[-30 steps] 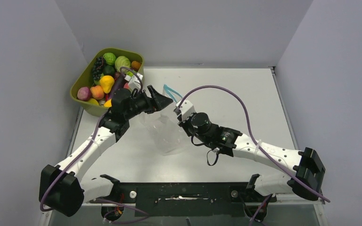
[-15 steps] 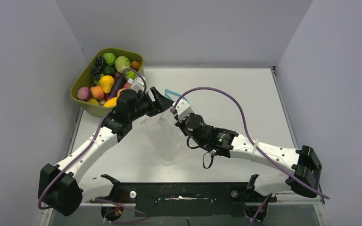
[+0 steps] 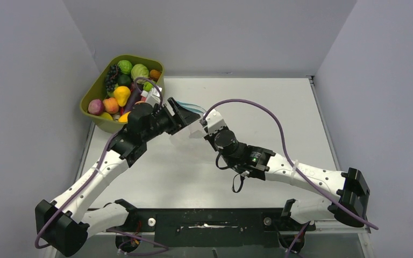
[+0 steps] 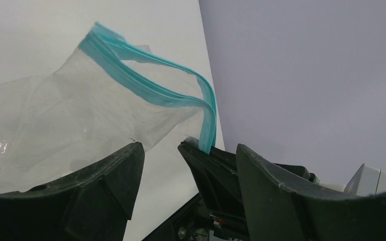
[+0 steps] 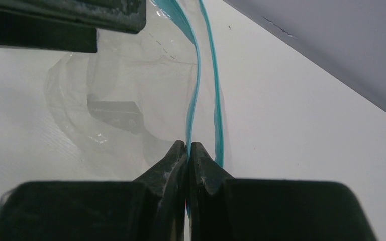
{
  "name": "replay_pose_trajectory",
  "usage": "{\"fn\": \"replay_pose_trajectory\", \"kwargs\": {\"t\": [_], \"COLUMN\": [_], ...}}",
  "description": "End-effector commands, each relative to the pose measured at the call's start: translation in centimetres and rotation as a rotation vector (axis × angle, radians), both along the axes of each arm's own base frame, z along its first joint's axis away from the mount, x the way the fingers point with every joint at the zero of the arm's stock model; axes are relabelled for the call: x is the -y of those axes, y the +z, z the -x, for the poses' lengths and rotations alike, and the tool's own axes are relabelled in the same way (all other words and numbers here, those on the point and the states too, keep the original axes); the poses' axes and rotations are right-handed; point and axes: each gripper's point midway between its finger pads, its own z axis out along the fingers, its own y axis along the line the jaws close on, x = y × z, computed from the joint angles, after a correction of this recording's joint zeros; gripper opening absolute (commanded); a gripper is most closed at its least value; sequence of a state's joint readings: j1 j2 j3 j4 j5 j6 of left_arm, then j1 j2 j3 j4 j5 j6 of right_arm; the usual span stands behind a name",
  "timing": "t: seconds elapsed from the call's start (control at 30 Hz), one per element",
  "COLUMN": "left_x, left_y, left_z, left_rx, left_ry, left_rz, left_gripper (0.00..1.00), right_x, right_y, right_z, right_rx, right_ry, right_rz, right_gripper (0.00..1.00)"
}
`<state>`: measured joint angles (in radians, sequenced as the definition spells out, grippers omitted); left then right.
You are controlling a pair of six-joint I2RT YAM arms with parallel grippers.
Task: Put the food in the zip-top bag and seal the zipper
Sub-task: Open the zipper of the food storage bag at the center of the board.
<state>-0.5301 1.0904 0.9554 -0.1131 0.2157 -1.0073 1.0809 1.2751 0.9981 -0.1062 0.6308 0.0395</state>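
The clear zip-top bag (image 3: 185, 134) hangs between my two grippers over the table's far left part. Its teal-blue zipper (image 3: 191, 106) is open, with the two lips apart. My right gripper (image 5: 188, 145) is shut on one lip of the zipper (image 5: 193, 100); the other lip runs free beside it. My left gripper (image 3: 184, 115) is open, its fingers (image 4: 105, 186) wide apart just short of the right gripper's tips and the zipper's end (image 4: 207, 125). The bag (image 4: 80, 110) looks empty. The food (image 3: 121, 95) lies in the olive-green tub.
The olive-green tub (image 3: 99, 122) stands at the table's far left corner, just behind my left arm. Grey walls close in the table at the back and on both sides.
My right gripper has moved slightly up and back with the zipper lip. The bag, which hung down toward the near side, is drawn up between the grippers. My left gripper shifted slightly up.
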Motion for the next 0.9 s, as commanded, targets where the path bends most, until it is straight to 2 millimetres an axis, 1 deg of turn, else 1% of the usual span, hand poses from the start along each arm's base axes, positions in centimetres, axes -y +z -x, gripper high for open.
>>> {"fn": "replay_pose_trajectory", "kwargs": {"t": [0.0, 0.1, 0.23, 0.33, 0.4, 0.43, 0.5, 0.57, 0.73, 0.87], "left_x": [0.3, 0.4, 0.9, 0.0, -0.3, -0.2, 0.3, 0.8, 2.1, 2.2], "left_y": [2.9, 2.9, 4.1, 4.1, 3.5, 3.1, 3.0, 2.7, 1.4, 0.8], "left_z": [0.9, 0.8, 1.7, 1.5, 1.3, 1.3, 1.1, 0.6, -0.7, -1.4], "left_rx": [0.032, 0.026, 0.027, 0.039, 0.030, 0.024, 0.026, 0.021, -0.017, -0.019], "left_ry": [-0.007, -0.006, -0.051, -0.001, 0.025, 0.023, 0.010, 0.001, -0.024, -0.007], "left_rz": [0.057, 0.065, 0.107, 0.103, 0.106, 0.114, 0.139, 0.149, 0.130, 0.125], "left_gripper": [0.66, 0.66, 0.66, 0.66, 0.66, 0.65, 0.63, 0.62, 0.61, 0.58], "right_x": [0.3, 0.1, 0.7, 0.9, 0.8, 0.5, -0.2, -0.8, -1.1, -1.3], "right_y": [3.9, 3.9, 3.1, 3.0, 3.4, 3.5, 4.0, 3.9, 3.6, 3.3], "right_z": [-0.8, -0.9, -1.6, -1.7, -1.5, -1.3, -0.7, -0.3, -0.5, -0.2], "right_rx": [0.082, 0.088, 0.073, 0.065, 0.071, 0.080, 0.106, 0.106, 0.106, 0.103], "right_ry": [-0.057, -0.057, -0.111, -0.121, -0.103, -0.081, -0.028, 0.006, 0.007, 0.019], "right_rz": [-0.095, -0.098, -0.075, -0.091, -0.112, -0.114, -0.131, -0.145, -0.128, -0.127], "right_gripper": [0.00, 0.00, 0.00, 0.00, 0.00, 0.00, 0.00, 0.00, 0.00, 0.00]}}
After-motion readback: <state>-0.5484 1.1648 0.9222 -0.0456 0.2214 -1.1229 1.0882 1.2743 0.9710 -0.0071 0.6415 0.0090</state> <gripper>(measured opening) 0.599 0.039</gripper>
